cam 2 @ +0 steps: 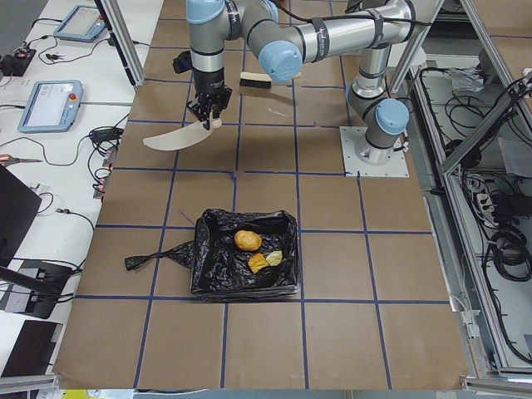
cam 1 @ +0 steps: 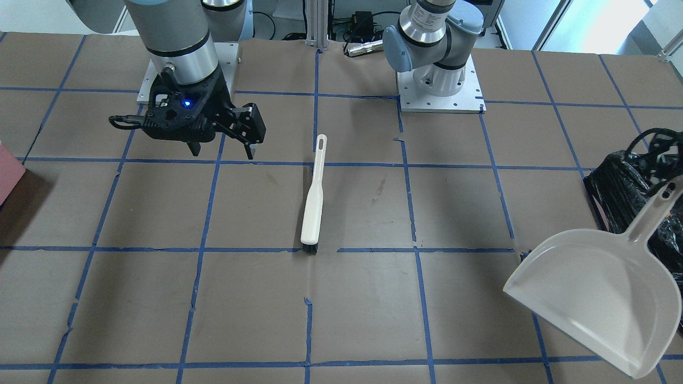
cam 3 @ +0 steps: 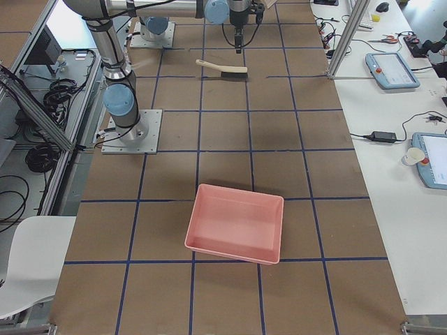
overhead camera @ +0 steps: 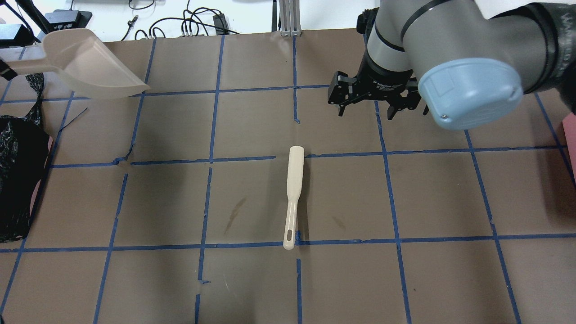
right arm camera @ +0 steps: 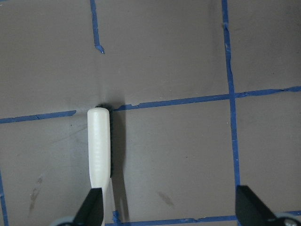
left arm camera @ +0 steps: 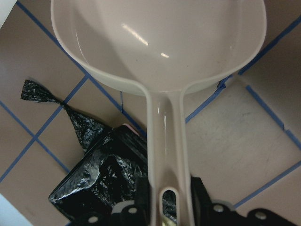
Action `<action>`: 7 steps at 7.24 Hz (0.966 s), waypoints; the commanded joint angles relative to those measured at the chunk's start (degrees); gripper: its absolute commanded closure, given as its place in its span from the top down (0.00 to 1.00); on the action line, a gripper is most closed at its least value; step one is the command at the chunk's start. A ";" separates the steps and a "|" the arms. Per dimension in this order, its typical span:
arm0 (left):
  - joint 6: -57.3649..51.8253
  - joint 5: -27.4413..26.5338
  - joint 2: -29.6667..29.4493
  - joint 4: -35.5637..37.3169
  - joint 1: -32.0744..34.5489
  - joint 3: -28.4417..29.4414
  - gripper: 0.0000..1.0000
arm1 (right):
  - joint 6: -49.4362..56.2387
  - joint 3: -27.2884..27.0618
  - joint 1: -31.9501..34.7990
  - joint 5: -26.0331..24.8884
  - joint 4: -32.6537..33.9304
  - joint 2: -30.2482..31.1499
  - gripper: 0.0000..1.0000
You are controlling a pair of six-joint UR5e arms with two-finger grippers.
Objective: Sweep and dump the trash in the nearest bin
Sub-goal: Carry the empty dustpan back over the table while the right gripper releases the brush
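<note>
**Trash in bin, dustpan aloft, brush down**

Front-facing: right gripper (cam 1: 221, 150) hangs over the table (cam 1: 160, 298), jaws spread, empty. Near the brush (cam 1: 313, 200), no contact. Brush flat mid-table, likely set down once sweeping was done. Smooth cream plastic handle with hang slot, short black bristles. Dustpan (cam 1: 597, 298) raised and tilted near the bin (cam 1: 621, 186), probably post-dump. Pale glossy scoop, nothing in it.

Overhead: same layout. Crinkled glossy black bag at the left edge.

Exterior left: trash (cam 2: 253, 249) inside the bin. One brown oval lump, two pale yellow torn chunks. Task looks essentially complete.

Exterior right: shallow rigid pink tray (cam 3: 237, 223), rectangular, well apart from the brush, nothing visible inside.

Left wrist: left gripper (left arm camera: 169, 214) clamped on the slotted dustpan handle, scoop mouth pointing away.

Right wrist: fingertips wide apart at the frame's bottom, brush head beside one, not pinched.
</note>
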State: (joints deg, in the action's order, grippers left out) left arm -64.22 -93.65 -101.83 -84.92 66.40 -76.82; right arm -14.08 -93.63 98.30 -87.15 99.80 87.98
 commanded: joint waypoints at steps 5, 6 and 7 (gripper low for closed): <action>30.69 6.38 -0.47 12.71 23.11 -14.20 0.00 | 8.98 3.63 -9.70 -0.74 -10.15 2.46 1.00; 35.96 6.47 -1.52 18.59 26.90 -17.45 0.00 | 10.12 3.80 -11.62 -0.57 -10.24 2.55 1.00; 42.10 7.34 -3.27 21.69 30.50 -18.00 0.00 | 11.35 4.32 -13.30 -0.22 -10.59 2.72 1.00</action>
State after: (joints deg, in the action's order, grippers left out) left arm -29.16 -87.07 -103.41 -68.07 92.23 -92.95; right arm -4.15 -89.77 86.99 -87.63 89.56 90.49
